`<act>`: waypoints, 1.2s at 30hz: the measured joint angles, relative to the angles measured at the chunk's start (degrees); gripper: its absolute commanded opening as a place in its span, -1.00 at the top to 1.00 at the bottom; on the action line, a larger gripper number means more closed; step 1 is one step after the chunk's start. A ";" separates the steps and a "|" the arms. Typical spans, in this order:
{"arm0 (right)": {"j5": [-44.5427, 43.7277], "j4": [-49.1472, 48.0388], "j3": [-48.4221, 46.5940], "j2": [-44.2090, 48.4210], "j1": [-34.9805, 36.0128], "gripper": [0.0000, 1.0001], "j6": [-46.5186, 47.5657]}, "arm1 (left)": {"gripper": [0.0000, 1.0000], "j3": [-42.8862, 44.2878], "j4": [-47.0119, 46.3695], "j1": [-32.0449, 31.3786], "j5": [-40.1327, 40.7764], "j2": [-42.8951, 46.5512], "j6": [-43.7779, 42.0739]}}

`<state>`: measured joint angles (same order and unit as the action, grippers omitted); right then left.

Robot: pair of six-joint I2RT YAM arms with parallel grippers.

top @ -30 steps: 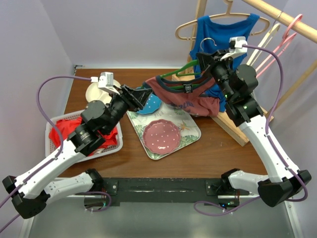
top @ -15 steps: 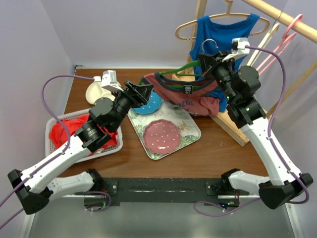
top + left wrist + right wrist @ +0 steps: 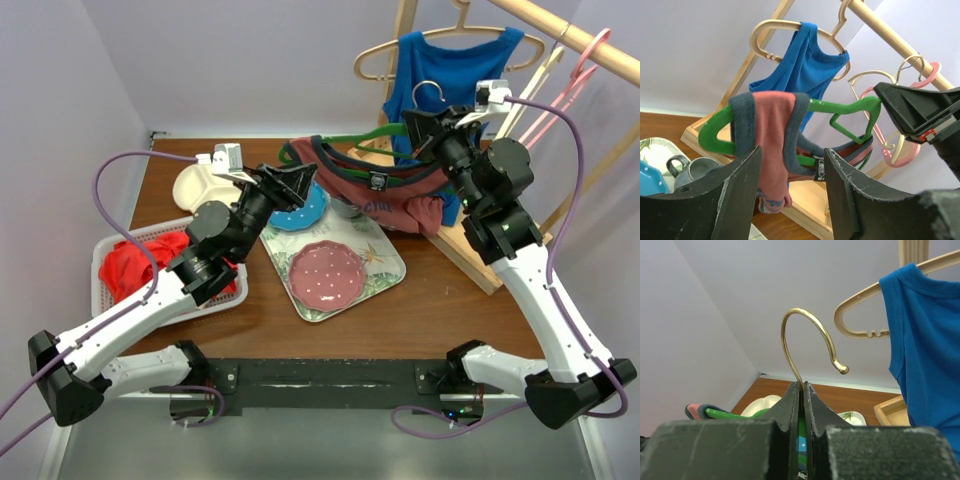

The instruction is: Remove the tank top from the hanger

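Tank top [image 3: 385, 195], dusty red with grey-edged straps, hangs on a green hanger [image 3: 362, 137] held in the air over the back of the bench [image 3: 440, 300], its body sagging above the far end of the tray [image 3: 385, 258]. One strap wraps the hanger's left shoulder [image 3: 772, 135], and that end juts free toward the left arm. The right fingers [image 3: 790, 405] are pressed together on the hanger's neck, just under its gold hook [image 3: 810, 335], which curls up into open air. The left fingers [image 3: 735, 195] stand apart just short of the wrapped strap. Close behind the right arm, a blue top [image 3: 450, 65] on a beige hanger fills the wooden rack [image 3: 560, 30], leaving little room there. Toward the left, the bench edge carries a white basket [image 3: 100, 290] of red cloth.
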<state>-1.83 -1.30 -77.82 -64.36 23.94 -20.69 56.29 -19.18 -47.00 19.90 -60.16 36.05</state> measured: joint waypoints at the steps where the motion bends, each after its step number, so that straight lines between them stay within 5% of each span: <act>1: 0.02 0.04 0.20 0.02 0.00 1.00 -0.11 | -0.12 -0.04 -0.68 0.00 -0.04 -0.09 -0.33; 36: 1.55 -0.57 3.15 0.57 0.00 1.00 -3.23 | -0.40 3.61 0.81 0.00 9.09 -5.62 -5.73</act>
<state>-0.27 -1.87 -74.67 -63.79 23.94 -23.92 59.90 -18.37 -47.00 28.99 -65.78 30.33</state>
